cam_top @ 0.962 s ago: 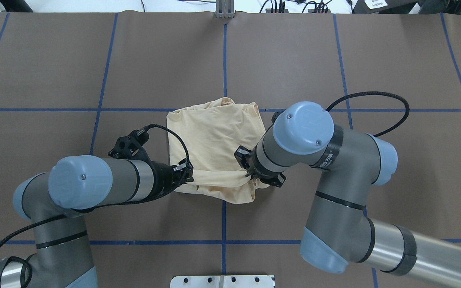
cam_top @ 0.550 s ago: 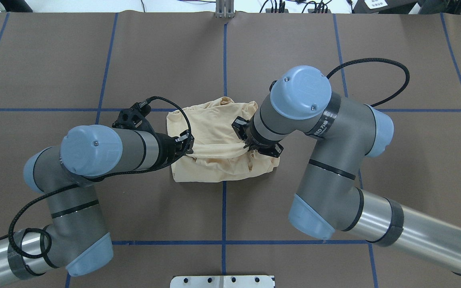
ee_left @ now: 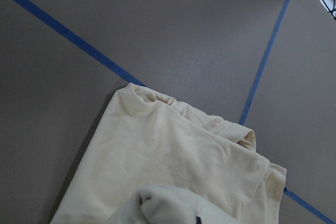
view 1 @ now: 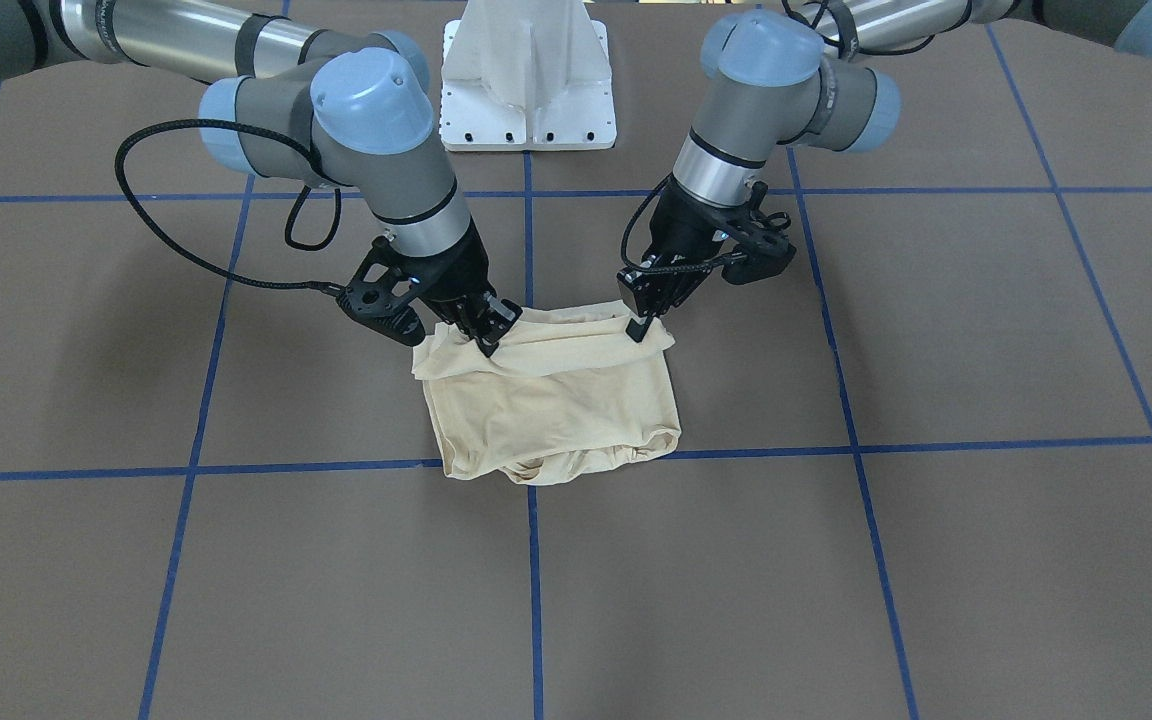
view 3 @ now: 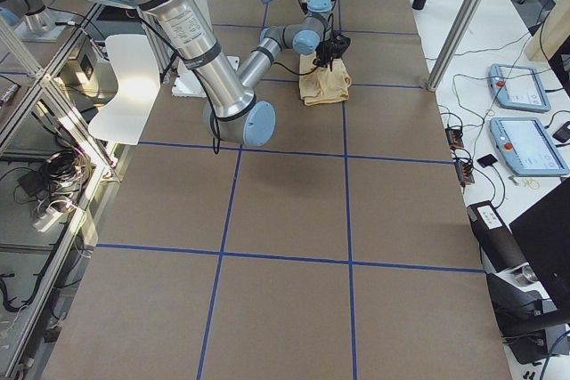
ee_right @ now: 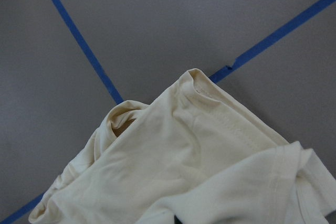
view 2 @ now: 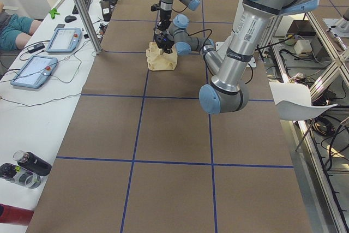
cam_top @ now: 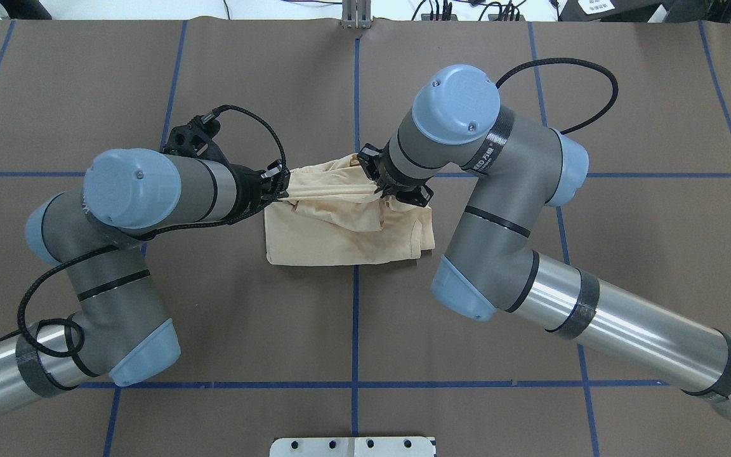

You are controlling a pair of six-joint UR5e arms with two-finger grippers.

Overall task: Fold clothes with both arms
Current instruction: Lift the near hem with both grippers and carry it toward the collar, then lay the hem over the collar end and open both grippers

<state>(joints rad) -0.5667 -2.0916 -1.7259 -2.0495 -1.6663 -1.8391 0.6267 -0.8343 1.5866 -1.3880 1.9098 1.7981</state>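
- The shirt (cam_top: pixel 340 238) lies roughly folded at the middle of the table (cam_top: pixel 213 304), with its near edge flat.
- It looks thin, light and limp, so it will likely sag and slip over itself. It is best held at corners or hems and kept taut.
- At its far edge, the left gripper (cam_top: pixel 281 189) and right gripper (cam_top: pixel 383 188) each pinch a corner, with the cloth stretched between them.

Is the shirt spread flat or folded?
Folded: the shirt lies as a compact layered bundle; left fingers and right fingers pinch its top layer.
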